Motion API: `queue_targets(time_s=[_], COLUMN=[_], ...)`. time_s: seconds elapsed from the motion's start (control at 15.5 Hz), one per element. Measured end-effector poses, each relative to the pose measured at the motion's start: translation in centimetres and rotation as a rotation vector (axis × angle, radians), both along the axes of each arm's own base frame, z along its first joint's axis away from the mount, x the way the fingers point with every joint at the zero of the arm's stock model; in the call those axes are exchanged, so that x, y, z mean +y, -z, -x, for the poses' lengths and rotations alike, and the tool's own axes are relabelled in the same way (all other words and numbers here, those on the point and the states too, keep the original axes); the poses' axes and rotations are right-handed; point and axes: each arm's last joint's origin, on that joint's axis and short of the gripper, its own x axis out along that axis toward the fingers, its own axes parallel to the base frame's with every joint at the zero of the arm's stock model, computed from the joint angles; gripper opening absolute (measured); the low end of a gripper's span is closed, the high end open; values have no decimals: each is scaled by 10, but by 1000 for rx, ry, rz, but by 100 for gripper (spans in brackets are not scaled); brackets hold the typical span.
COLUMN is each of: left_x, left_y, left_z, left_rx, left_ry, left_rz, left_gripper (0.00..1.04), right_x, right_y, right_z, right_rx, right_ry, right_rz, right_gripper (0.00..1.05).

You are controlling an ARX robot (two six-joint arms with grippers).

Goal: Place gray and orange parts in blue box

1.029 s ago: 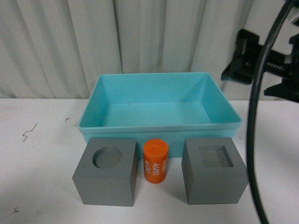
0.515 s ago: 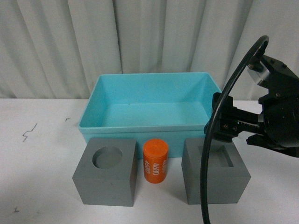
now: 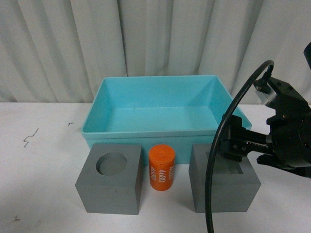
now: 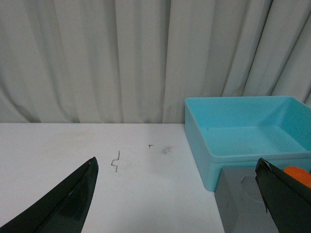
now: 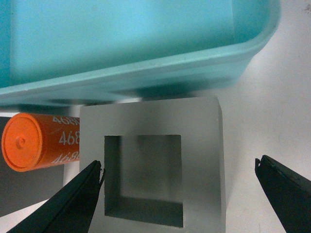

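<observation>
The blue box (image 3: 146, 133) stands at the table's middle, empty. In front of it stand the gray cube with a round recess (image 3: 111, 187), the orange cylinder (image 3: 162, 167) upright with "4680" print, and the gray cube with a square recess (image 3: 223, 191). My right gripper (image 3: 232, 141) is open, hovering just above the square-recess cube (image 5: 204, 145); its jaws are off-centre, the left one over the cube's left part, the right one well past its right edge. The cylinder (image 5: 39, 141) and the box (image 5: 146, 68) also show there. My left gripper (image 4: 177, 204) is open and empty above the table, left of the round-recess cube (image 4: 243, 204) and the box (image 4: 209, 154).
A white table (image 3: 43, 165) with small dark marks (image 4: 115, 161) carries everything. A pale curtain (image 3: 58, 48) hangs behind. The right arm's black cable (image 3: 214, 165) loops down in front of the square-recess cube.
My right arm has come in from the upper right and lowered over the square-recess cube. The cubes, cylinder and box have not moved.
</observation>
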Motion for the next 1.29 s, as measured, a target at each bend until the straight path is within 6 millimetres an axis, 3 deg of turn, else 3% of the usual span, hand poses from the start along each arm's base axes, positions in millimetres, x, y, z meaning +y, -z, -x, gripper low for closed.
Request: queue_targets(time_s=[0.19, 0.71, 0.77, 1.09, 1.29], left_x=[0, 0, 0, 0, 0], left_y=[0, 0, 0, 0, 0], left_z=[0, 0, 0, 0, 0], left_rx=[0, 0, 1, 0, 0], left_ry=[0, 0, 0, 0, 0], left_rz=[0, 0, 0, 0, 0], left_gripper=[98, 98, 98, 98, 98], right_x=[-2, -7, -6, -10, -14], right_y=[15, 30, 30, 22, 9], right_z=[-4, -7, -7, -6, 6], right_rx=[33, 48, 42, 27, 21], right_ry=[0, 10, 7, 18, 25], right_rz=[-2, -10, -16, -9, 14], right_gripper=[98, 98, 76, 30, 19])
